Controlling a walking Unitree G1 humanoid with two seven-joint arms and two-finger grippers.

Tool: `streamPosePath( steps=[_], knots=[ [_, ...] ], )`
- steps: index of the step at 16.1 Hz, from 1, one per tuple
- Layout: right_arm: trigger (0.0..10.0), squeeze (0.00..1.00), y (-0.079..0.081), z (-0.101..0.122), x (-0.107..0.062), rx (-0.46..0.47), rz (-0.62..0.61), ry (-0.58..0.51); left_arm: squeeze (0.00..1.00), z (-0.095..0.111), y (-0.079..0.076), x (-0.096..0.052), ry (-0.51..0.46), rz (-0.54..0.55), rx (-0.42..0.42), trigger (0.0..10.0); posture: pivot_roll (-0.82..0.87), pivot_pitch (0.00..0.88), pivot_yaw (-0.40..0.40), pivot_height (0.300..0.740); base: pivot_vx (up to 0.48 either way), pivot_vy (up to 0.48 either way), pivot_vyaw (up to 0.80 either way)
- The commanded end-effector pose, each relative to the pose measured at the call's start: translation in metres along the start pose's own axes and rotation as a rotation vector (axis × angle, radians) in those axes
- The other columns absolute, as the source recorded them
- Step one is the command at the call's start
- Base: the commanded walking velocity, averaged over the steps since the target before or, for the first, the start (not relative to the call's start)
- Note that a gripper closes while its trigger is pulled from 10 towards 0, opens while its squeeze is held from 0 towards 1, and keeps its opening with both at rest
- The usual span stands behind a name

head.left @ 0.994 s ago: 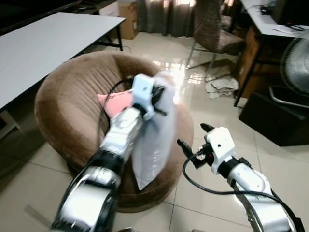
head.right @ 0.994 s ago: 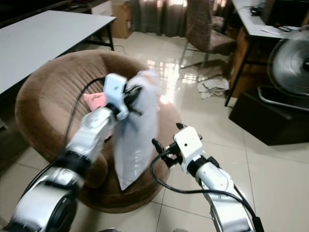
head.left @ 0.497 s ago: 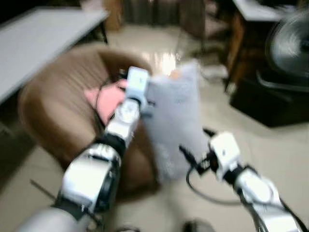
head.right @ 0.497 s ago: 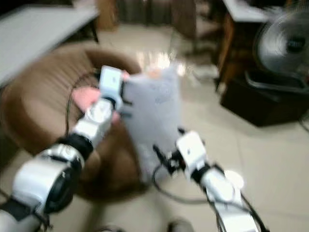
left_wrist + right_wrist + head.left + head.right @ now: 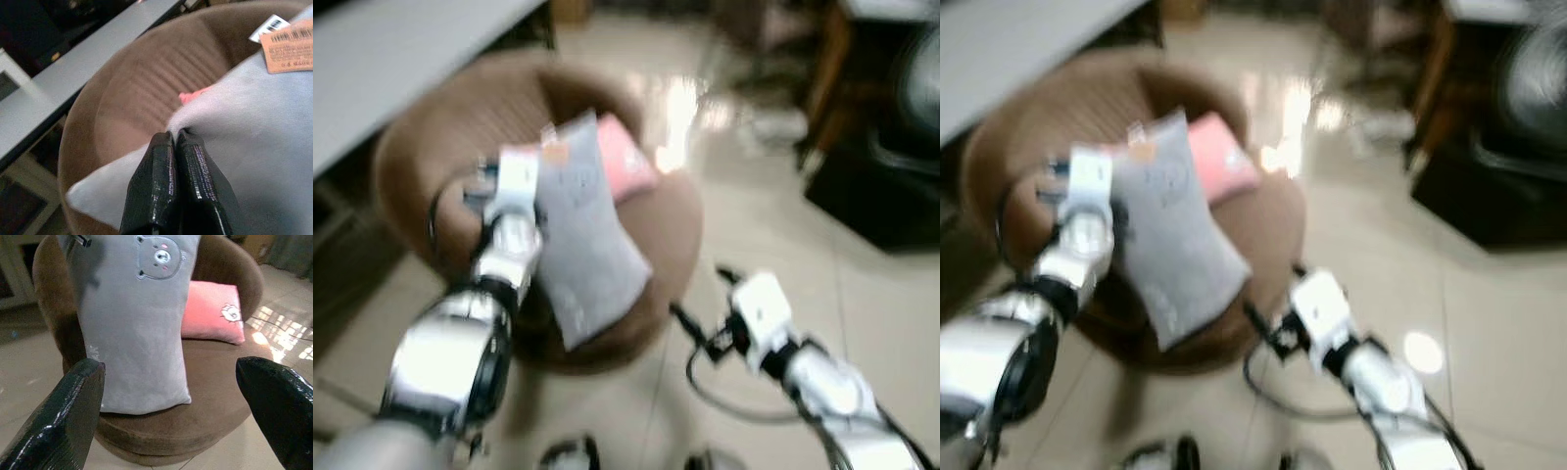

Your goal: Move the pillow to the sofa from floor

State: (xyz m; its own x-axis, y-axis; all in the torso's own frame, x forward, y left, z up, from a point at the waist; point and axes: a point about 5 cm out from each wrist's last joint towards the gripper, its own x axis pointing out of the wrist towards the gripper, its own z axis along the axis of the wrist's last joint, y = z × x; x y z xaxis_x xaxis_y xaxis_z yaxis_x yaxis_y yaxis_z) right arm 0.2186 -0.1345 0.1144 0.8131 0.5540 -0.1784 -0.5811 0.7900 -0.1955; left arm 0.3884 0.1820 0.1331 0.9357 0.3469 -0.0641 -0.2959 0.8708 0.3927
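Note:
A grey pillow [image 5: 582, 235] with a bear face [image 5: 155, 257] hangs tilted over the seat of the round brown sofa [image 5: 675, 225], its lower end resting on the seat's front. My left gripper [image 5: 173, 142] is shut on the pillow's edge, above the sofa's left side [image 5: 533, 191]. A pink pillow [image 5: 625, 157] lies on the seat behind the grey one. My right gripper [image 5: 700, 294] is open and holds nothing, low in front of the sofa, to its right, and facing the grey pillow [image 5: 142, 333].
A white table [image 5: 391, 59] stands to the left behind the sofa. A dark box [image 5: 881, 196] sits on the tiled floor at the right. Crumpled paper [image 5: 773, 127] lies on the floor beyond the sofa. The eye views are blurred.
The camera has shifted. My left arm has swung the grey pillow left and down over the sofa seat, uncovering the pink pillow. The right gripper stays open.

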Motion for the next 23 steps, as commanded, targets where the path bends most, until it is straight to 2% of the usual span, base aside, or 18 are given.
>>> streamPosePath(
  steps=[1,2,3,6,10,12,13,16,17,19,20,22,23],
  knots=[
    [10.0,0.00,0.001,-0.001,-0.002,0.009,0.010,0.000,0.00,0.002,0.003,0.002,0.003,0.014,-0.009,10.0,-0.18,0.114,0.053,0.740,0.000,0.000,0.00],
    [10.0,0.00,0.001,-0.002,-0.002,0.007,0.011,0.006,0.00,-0.001,0.002,0.001,0.018,0.014,-0.006,10.0,-0.18,0.117,0.054,0.740,0.000,0.000,0.00],
    [10.0,0.00,0.001,-0.002,-0.002,0.007,0.013,0.006,1.00,0.000,0.003,0.001,0.012,0.023,-0.002,10.0,-0.18,0.117,0.054,0.740,0.000,0.000,0.00],
    [10.0,0.00,0.002,-0.003,-0.001,0.008,0.014,0.005,1.00,0.003,0.002,0.002,0.010,0.022,-0.026,10.0,-0.19,0.118,0.056,0.740,0.000,0.000,0.00],
    [10.0,0.00,0.003,-0.002,0.001,0.008,0.011,0.003,1.00,0.019,0.009,0.006,-0.052,0.069,-0.060,10.0,-0.19,0.114,0.056,0.740,0.000,0.000,0.00],
    [10.0,0.00,0.003,-0.002,0.001,0.005,0.010,0.000,1.00,0.035,0.013,0.008,-0.107,0.089,-0.169,10.0,-0.19,0.110,0.057,0.740,0.000,0.000,0.00],
    [10.0,0.00,0.002,0.001,0.001,-0.012,-0.015,-0.009,0.00,0.045,0.011,0.009,-0.161,0.036,-0.213,10.0,-0.18,0.104,0.060,0.740,0.000,0.000,0.00],
    [10.0,0.00,-0.009,-0.002,0.009,-0.047,-0.178,0.021,0.00,0.050,0.002,0.006,-0.241,-0.158,-0.257,10.0,-0.15,0.082,0.058,0.740,0.000,0.000,0.00],
    [10.0,0.00,-0.013,-0.001,0.012,-0.007,-0.265,0.002,0.00,0.048,-0.001,0.002,-0.292,-0.285,-0.281,10.0,-0.13,0.073,0.053,0.740,0.000,0.000,0.56],
    [10.0,0.00,-0.009,0.000,0.020,0.030,-0.311,-0.016,0.00,0.039,0.001,-0.007,-0.365,-0.431,-0.304,10.0,-0.10,0.055,0.049,0.740,0.000,0.000,0.80],
    [10.0,0.00,-0.005,0.001,0.023,0.045,-0.310,-0.024,0.00,0.032,0.004,-0.012,-0.384,-0.457,-0.316,10.0,-0.09,0.044,0.046,0.740,0.000,0.000,0.80],
    [10.0,0.00,0.000,0.000,0.030,0.069,-0.302,-0.030,0.00,0.010,0.006,-0.024,-0.357,-0.492,-0.229,10.0,-0.07,0.021,0.041,0.740,0.000,0.000,0.80],
    [10.0,0.00,0.002,-0.003,0.034,0.109,-0.324,-0.028,0.00,-0.019,0.010,-0.047,-0.270,-0.503,-0.223,10.0,-0.05,0.000,0.023,0.740,0.000,0.000,0.80]
  ],
)
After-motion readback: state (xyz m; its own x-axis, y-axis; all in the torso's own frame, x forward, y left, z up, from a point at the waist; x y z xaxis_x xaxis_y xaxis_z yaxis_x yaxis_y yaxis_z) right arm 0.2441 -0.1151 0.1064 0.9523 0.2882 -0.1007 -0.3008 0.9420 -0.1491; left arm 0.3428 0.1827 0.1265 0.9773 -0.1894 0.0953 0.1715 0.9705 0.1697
